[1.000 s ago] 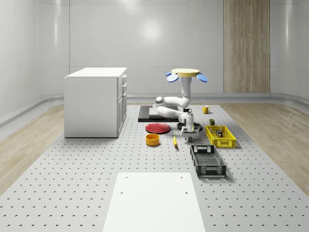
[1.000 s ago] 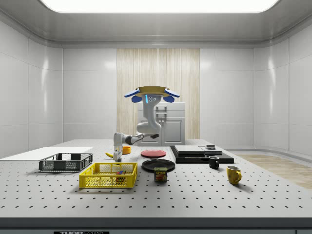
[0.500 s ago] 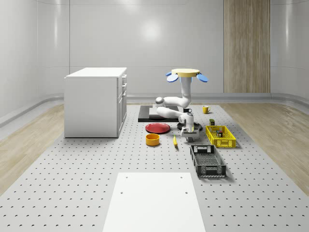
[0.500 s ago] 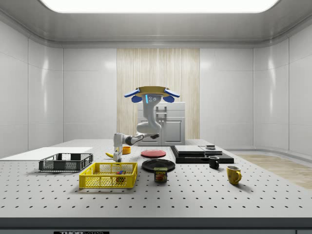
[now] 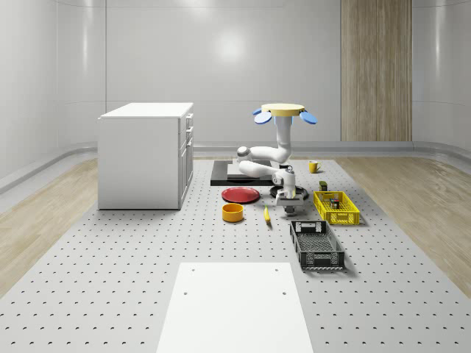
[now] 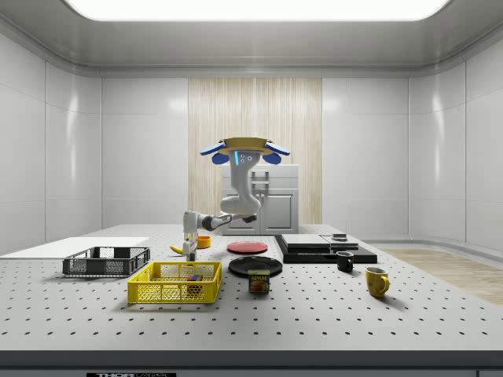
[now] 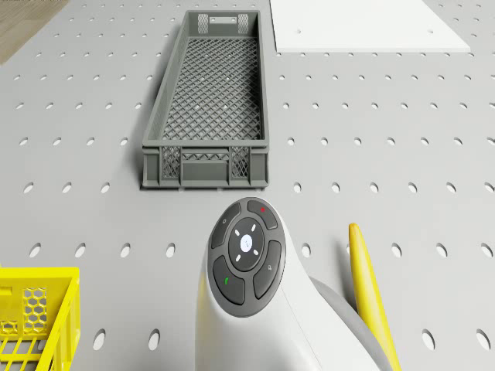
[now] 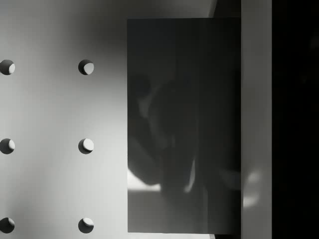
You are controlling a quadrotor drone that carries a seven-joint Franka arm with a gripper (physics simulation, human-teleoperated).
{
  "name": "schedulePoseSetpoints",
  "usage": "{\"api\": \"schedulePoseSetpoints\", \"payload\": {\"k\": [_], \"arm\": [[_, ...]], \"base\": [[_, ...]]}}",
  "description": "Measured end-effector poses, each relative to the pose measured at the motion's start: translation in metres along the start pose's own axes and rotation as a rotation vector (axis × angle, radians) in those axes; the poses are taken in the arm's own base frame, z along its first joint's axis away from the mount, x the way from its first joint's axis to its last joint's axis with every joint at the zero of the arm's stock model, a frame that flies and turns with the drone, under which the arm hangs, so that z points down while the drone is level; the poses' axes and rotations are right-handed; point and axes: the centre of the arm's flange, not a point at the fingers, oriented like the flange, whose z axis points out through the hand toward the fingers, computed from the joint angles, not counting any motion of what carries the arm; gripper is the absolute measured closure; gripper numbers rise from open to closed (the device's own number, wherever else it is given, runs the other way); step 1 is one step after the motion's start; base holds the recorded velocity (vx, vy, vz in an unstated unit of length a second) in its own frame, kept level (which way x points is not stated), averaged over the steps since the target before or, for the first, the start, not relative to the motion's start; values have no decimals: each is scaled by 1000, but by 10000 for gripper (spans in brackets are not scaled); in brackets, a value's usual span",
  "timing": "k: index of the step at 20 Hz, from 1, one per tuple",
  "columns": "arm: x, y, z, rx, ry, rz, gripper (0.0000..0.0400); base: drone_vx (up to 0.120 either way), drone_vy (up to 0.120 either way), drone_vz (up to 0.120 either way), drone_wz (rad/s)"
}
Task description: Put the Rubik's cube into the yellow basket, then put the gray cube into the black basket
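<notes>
Looking down from the whole-scene camera, you had your drone [image 5: 285, 112] hovering high above the perforated table [image 5: 147, 257], over the stretch between the white cabinet [image 5: 143, 154] and the yellow basket [image 5: 341, 218]. Its arm [image 5: 259, 163] hung folded below it, with its lower end near the baskets. The gripper [image 5: 288, 197] hung low over the table, between the banana [image 5: 266, 214] and the yellow basket and just short of the black basket's [image 5: 294, 237] nearer end.

From the side you saw the gripper [image 6: 189, 253] pointing straight down behind the yellow basket [image 6: 173, 292], with the black basket [image 6: 106, 261] off toward the side view's left. The Rubik's cube [image 6: 192, 276] already lay inside the yellow basket as a small patch of mixed colour behind the mesh.

Your drone camera showed the arm's buttoned wrist [image 7: 246, 267] in front of the black basket [image 7: 205, 164], which held nothing you could see. The banana [image 7: 371, 294] ran alongside, and a corner of the yellow basket [image 7: 39, 309] stood on the other side.

At the wrist you looked onto the gray cube [image 8: 184, 124], a dark, glossy face close under the camera with the holed table beside it. Whether the gripper was clenched on it or released, you could not tell.
</notes>
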Motion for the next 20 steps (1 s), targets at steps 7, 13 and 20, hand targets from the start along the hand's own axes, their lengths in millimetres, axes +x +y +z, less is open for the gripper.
{"api": "schedulePoseSetpoints", "payload": {"k": [7,13,20], "arm": [[0,0,-18,0,0,0,150],[0,0,-22,0,0,0,150],[0,0,-23,0,0,0,150]], "base": [[0,0,120,0],[0,13,80,0],[0,120,0,0]]}}
